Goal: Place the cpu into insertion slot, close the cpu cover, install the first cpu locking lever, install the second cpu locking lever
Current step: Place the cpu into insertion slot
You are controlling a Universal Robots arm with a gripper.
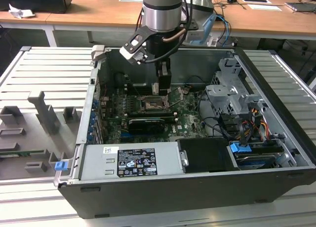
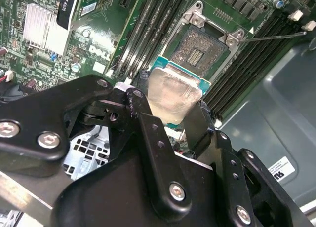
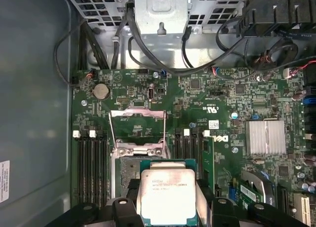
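While end effector clamps cpu, wrist vertical, over insertion slot

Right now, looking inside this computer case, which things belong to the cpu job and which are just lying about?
Job in hand:
cpu, held in the gripper
insertion slot, uncovered
cpu cover, open
locking lever

Just lying about:
heatsink
coin battery
drive cage
power supply

One cpu — one insertion slot
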